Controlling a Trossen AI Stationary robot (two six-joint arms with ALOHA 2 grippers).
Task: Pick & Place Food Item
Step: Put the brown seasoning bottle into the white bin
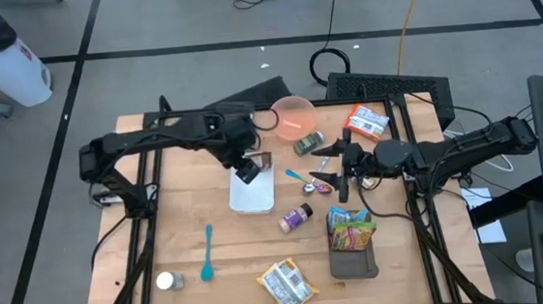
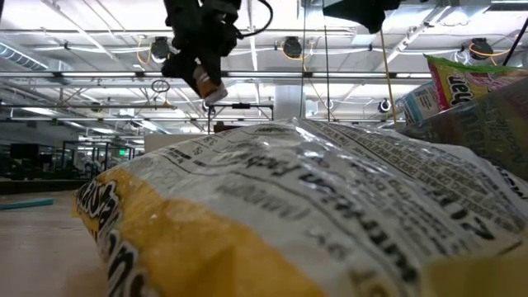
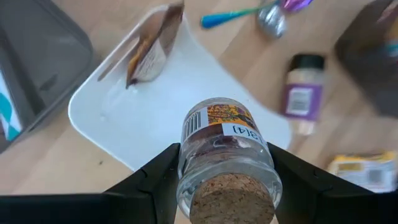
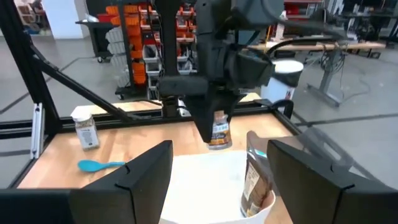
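Left hand (image 3: 221,186) grips cork-stoppered jar (image 3: 225,155), label perhaps "3(4)"; right hand (image 4: 214,180) open.

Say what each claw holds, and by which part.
Left claw grips a corked glass jar by its sides near the cork, above the white tray. Right claw holds nothing.

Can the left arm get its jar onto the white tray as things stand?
Probably yes. The left gripper holds the jar above the white tray; the tray below looks bare, a packet only at one end.
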